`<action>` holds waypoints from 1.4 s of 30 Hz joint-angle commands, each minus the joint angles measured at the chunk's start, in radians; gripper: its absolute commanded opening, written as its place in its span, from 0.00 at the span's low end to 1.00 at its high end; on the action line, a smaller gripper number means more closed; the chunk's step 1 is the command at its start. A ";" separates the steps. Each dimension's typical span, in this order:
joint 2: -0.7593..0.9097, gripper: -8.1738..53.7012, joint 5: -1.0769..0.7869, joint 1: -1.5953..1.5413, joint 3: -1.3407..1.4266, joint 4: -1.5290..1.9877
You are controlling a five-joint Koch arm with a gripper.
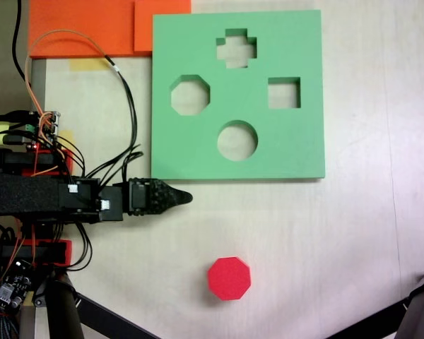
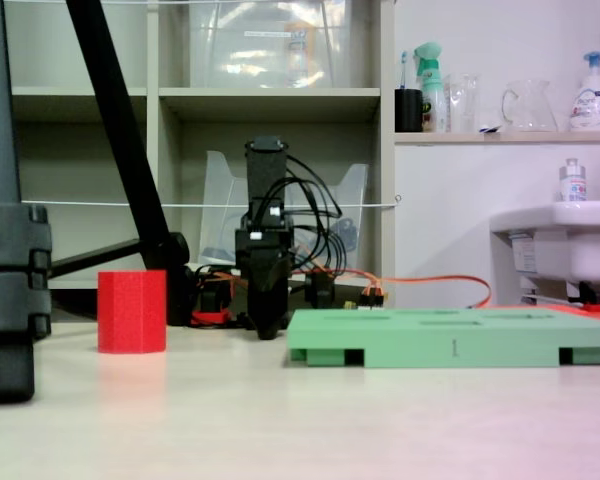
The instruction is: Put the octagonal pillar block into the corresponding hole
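The bright red octagonal pillar block (image 1: 230,278) stands upright on the pale table, near the front edge in a fixed view and left of the arm in the other fixed view (image 2: 132,311). The green foam board (image 1: 297,145) (image 2: 450,345) lies flat beyond it. Its eight-sided hole (image 1: 190,95) sits at the board's left side, nothing in it. My black gripper (image 1: 186,198) (image 2: 268,328) points along the table just off the board's near left corner. It is slightly open and holds nothing, about a block's width up and left of the red block.
The board also has a cross cutout (image 1: 237,48), a square cutout (image 1: 284,92) and a round cutout (image 1: 237,140). Orange foam sheets (image 1: 85,28) lie at the top left. Cables (image 1: 124,106) trail from the arm's base. Tripod legs (image 1: 417,311) (image 2: 10,250) stand at the near corners.
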 commanded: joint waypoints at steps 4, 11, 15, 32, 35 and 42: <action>0.074 0.68 0.023 -0.012 0.063 0.029; 0.074 0.67 0.041 -0.006 0.063 0.029; 0.075 0.67 0.520 0.040 0.057 -0.035; -0.120 0.51 1.299 0.327 -1.161 1.124; -0.264 0.51 1.301 0.347 -1.358 1.315; -0.575 0.83 1.227 0.449 -1.727 1.635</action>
